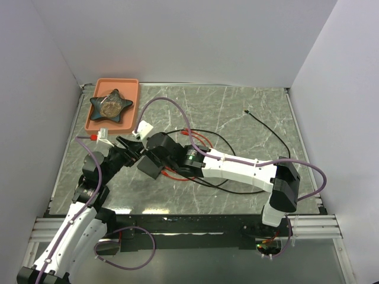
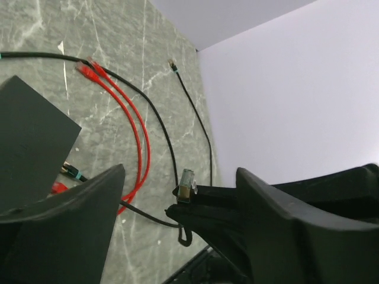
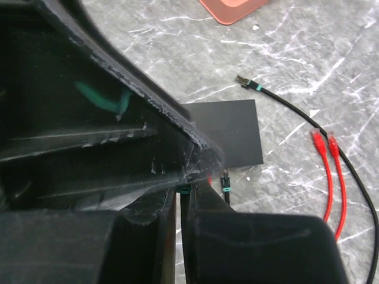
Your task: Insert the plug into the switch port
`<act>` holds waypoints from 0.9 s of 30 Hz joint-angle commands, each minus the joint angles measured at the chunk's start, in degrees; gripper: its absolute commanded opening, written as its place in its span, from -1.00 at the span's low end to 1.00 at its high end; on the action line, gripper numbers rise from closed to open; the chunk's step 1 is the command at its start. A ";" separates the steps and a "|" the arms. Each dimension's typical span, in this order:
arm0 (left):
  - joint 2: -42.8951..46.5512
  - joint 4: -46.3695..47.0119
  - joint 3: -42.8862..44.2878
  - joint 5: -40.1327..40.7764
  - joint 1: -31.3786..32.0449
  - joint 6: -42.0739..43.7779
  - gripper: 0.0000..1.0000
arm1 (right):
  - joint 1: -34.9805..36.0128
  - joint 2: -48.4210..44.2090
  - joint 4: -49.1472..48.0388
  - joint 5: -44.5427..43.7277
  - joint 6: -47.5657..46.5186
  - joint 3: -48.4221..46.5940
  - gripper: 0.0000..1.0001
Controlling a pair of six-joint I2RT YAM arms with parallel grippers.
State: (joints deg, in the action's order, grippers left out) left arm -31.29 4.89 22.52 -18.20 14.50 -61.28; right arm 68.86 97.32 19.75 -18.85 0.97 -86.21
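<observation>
The switch is a flat matte-black box lying on the marble table; it also shows in the left wrist view and the right wrist view. My two grippers meet just above and left of it. The plug, clear with gold contacts, sticks out of the right gripper's dark fingers. My right gripper is shut on it, with a teal bit of the plug's collar between the jaws. The left gripper stands open around the plug, its fingers clear of it on both sides.
An orange tray with a dark star-shaped dish sits at the back left. Red cables and a black cable trail across the table right of the switch. A teal-banded plug lies by the switch's near edge. Walls enclose the table.
</observation>
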 commanded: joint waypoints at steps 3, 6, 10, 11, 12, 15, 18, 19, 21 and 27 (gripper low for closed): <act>0.17 -4.09 2.26 3.87 0.18 1.60 0.80 | -1.01 -4.15 -2.08 -2.33 -0.09 2.45 -1.00; -0.09 -4.18 1.91 5.36 0.18 1.95 0.83 | -2.85 -6.26 -2.52 -1.10 0.34 6.40 -1.00; -1.67 -4.71 1.91 7.29 0.09 3.88 0.84 | -7.24 -10.03 -3.05 1.18 1.66 13.25 -1.00; -2.02 -4.71 1.91 7.73 0.09 4.23 0.84 | -9.77 -12.04 -3.14 1.79 2.19 16.48 -1.00; -2.89 -4.71 1.82 8.26 0.09 4.50 0.84 | -11.02 -13.28 -3.31 3.37 2.54 18.26 -1.00; -4.39 -4.10 1.30 8.79 0.09 5.03 0.85 | -16.10 -18.12 -3.49 4.26 4.21 25.03 -1.00; -6.23 -2.69 0.59 9.23 0.09 5.82 0.85 | -20.50 -21.20 -2.79 5.31 5.44 29.69 -1.00; -6.76 -2.60 0.42 9.75 0.00 6.25 0.84 | -21.04 -21.55 -2.61 6.10 5.62 31.18 -1.00; -8.17 -2.34 0.15 10.55 0.09 6.87 0.84 | -21.40 -21.82 -2.35 5.58 5.09 32.16 -1.00; -11.24 -1.20 -0.64 13.36 0.00 9.94 0.85 | -21.66 -17.96 -0.94 8.39 4.21 30.32 -1.00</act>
State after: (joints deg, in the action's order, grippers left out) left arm -41.10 1.04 22.28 -7.68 14.50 -54.46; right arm 47.20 77.67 18.81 -12.47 4.86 -53.89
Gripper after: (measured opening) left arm 0.922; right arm 0.148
